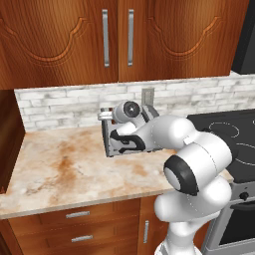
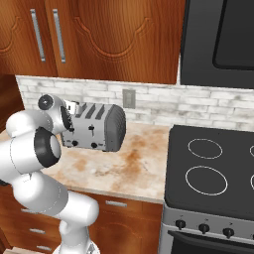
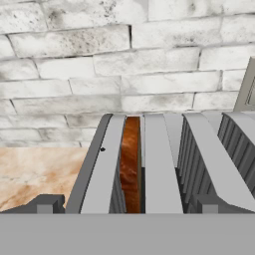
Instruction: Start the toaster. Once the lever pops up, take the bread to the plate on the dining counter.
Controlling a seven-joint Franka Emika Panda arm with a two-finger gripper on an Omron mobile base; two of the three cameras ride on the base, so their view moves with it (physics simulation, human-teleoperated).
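Gripper (image 3: 127,206) over the toaster (image 2: 96,127), fingers spread wide, holding nothing

Near: the hand view looks down along the toaster's top, one fingertip (image 3: 46,204) at its outer end and the other further in, straddling the end slot (image 3: 130,164); probably lined up above the bread (image 3: 130,159), which stands on edge deep in that slot, brown face up. Neighbouring slots look empty. Right base view: the two black levers (image 2: 91,130) are on the front face; can't tell if they're down. Far: toaster sits on the counter (image 1: 64,164) just before the brick backsplash (image 3: 99,60)
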